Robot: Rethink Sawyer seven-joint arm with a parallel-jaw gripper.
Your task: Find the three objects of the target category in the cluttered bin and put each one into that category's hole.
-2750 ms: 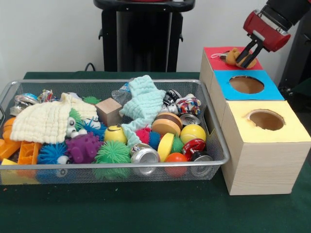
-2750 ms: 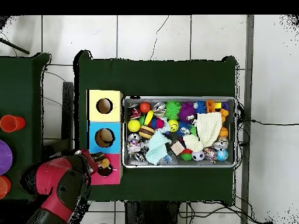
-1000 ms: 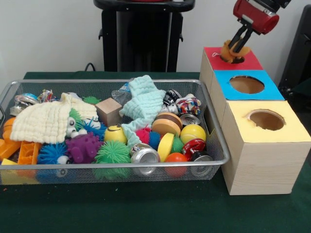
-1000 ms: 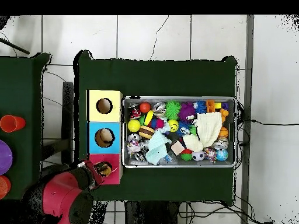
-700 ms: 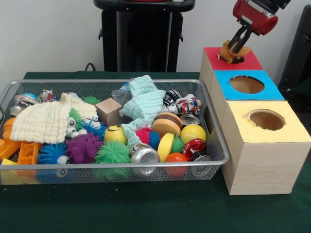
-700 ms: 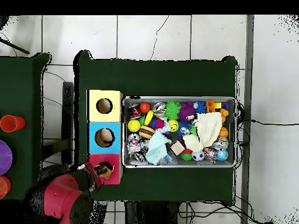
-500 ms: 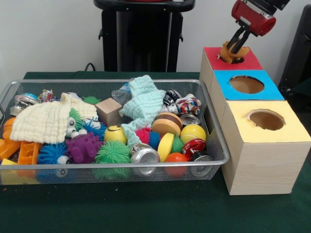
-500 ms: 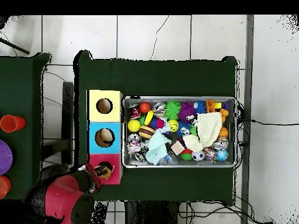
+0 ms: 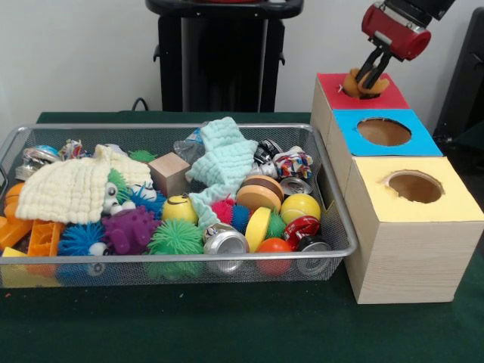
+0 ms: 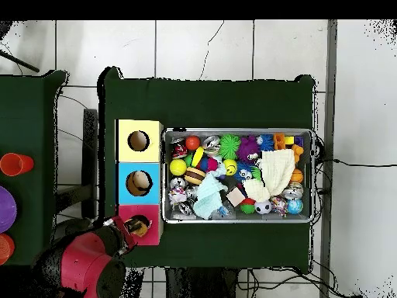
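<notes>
1. One orange-tan plush toy [image 9: 360, 82] is pinched between the black fingers of my red gripper [image 9: 368, 78], held right over the round hole in the red-topped wooden box [image 9: 389, 99] so it drops straight in.
2. Beside it, the blue-topped box [image 9: 423, 138] and yellow-topped box [image 9: 454, 208] stand in line.
3. Further out, the wire mesh bin [image 9: 333, 204] holds the clutter I must search next.

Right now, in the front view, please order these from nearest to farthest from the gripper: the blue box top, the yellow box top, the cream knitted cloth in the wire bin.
1. Blue box top: just in front of the gripper, next to the red box top.
2. Yellow box top: the nearest box to the camera.
3. Cream knitted cloth: far across, at the opposite end of the wire bin.
</notes>
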